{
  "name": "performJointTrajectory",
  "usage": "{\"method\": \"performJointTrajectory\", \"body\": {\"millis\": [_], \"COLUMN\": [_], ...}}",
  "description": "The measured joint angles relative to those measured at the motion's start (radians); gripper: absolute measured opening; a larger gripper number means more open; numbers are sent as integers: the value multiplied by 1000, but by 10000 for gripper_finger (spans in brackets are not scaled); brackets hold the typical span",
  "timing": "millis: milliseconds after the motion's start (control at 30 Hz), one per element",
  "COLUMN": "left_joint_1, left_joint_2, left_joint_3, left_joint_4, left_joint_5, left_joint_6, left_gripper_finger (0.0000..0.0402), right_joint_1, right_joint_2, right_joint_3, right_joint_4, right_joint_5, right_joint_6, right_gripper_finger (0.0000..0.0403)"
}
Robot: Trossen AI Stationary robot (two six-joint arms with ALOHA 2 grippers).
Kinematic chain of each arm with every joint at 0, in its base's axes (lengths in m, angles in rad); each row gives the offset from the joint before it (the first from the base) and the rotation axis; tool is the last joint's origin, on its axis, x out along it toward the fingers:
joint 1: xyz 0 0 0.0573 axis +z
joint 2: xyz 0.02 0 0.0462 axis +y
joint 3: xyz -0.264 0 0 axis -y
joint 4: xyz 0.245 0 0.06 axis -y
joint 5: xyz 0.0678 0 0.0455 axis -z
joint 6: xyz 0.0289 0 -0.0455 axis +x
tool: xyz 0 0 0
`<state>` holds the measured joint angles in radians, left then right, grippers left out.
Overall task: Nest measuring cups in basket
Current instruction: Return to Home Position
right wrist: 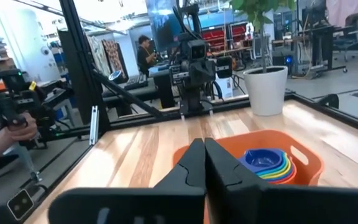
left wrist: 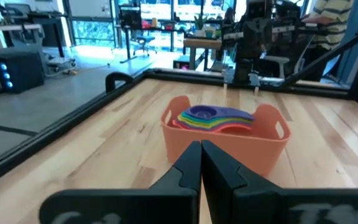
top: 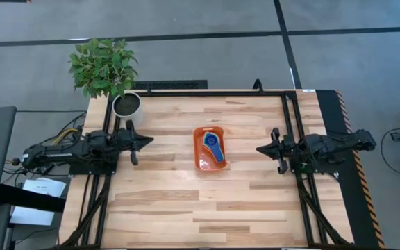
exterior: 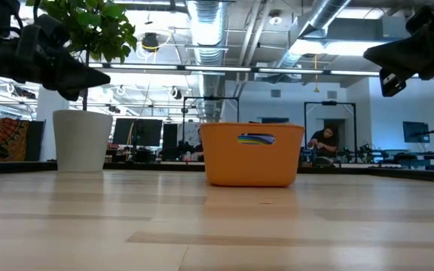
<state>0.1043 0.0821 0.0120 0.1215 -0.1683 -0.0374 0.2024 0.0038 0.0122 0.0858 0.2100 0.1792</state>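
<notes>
Both arms reach inward over the table (top: pixel 186 208) from opposite sides of the basket (top: pixel 196 157), each held level and well apart from it. The left hand (top: pixel 147 140) points straight at the basket, fingers pressed together and empty. The right hand (top: pixel 261 148) faces it from the other side, also pinched closed on nothing. The measuring cups (top: pixel 214 148) sit nested inside the basket. The stack's long axis follows the basket's length, and its handles point away from the plant pot (top: pixel 126 104).
</notes>
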Motion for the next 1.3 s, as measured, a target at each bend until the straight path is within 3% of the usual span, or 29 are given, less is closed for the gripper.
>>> {"method": "performJointTrajectory", "body": {"millis": [533,767,1067,1300], "left_joint_1": [-30,-30,-30,-29], "left_joint_2": [0,0,0,0], "left_joint_3": [-3,-4,-5,-5], "left_joint_4": [-40,10,-22,-66], "left_joint_5": [4,-3,-4,18], "left_joint_6": [2,52,79,71], "left_gripper_finger": [0,0,0,0], "right_joint_1": [0,-95,-313,-290], "right_joint_2": [1,1,-1,-1], "right_joint_3": [-4,-4,-5,-6], "right_joint_4": [-24,11,-64,-63], "right_joint_5": [-2,9,-211,-235], "right_joint_6": [-13,-125,-49,-38], "right_gripper_finger": [15,7,5,14]}}
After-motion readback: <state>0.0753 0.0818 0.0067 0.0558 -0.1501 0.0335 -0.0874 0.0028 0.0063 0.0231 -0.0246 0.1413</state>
